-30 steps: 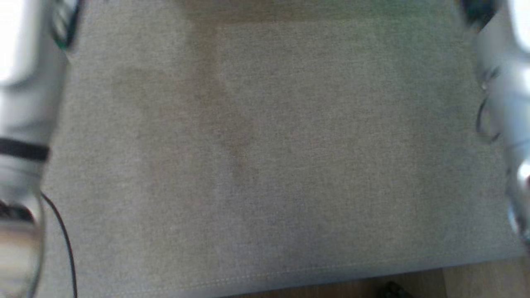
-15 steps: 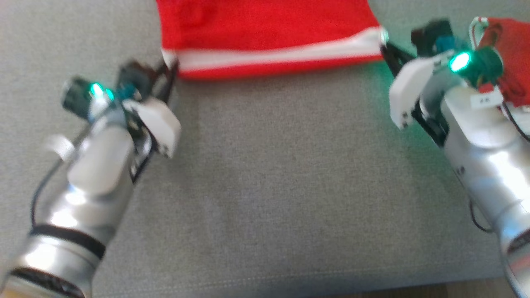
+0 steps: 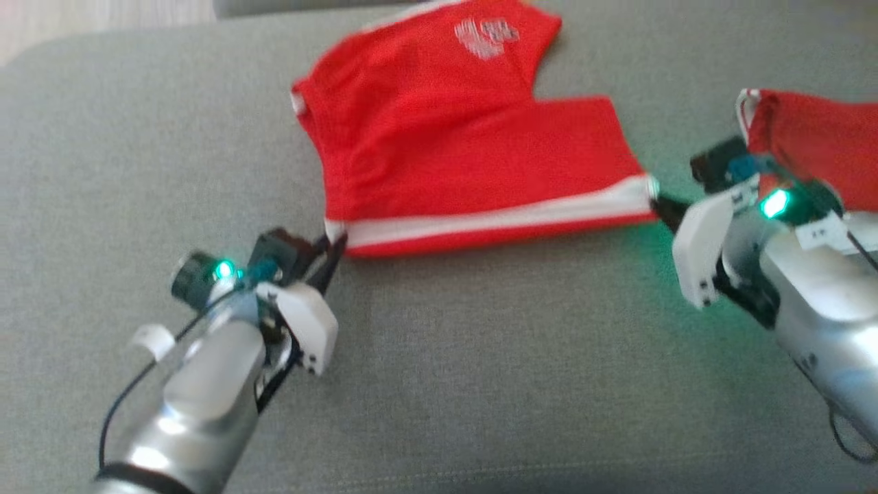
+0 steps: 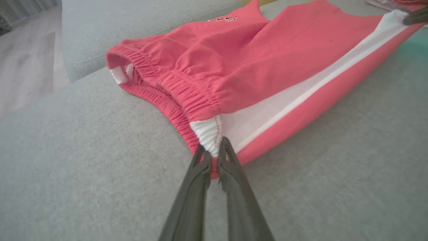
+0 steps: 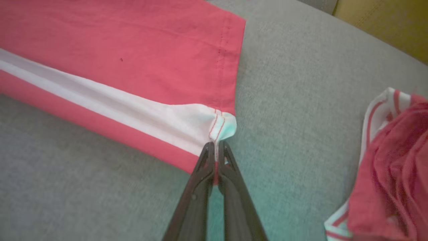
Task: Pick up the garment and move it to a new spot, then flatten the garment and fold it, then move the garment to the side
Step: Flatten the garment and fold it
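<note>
left gripper (image 4: 214,150) nipped tight on the shorts (image 3: 466,158) at the waistband corner | right gripper (image 5: 215,147) clamped on the hem corner | we want even tension, striped edge straight, low

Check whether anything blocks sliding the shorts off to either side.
The left gripper and right gripper pinch corners of the red shorts, so nothing lies between. A second red garment lies bunched just beyond the right gripper, in the way rightward. Leftward, nothing visible blocks.
</note>
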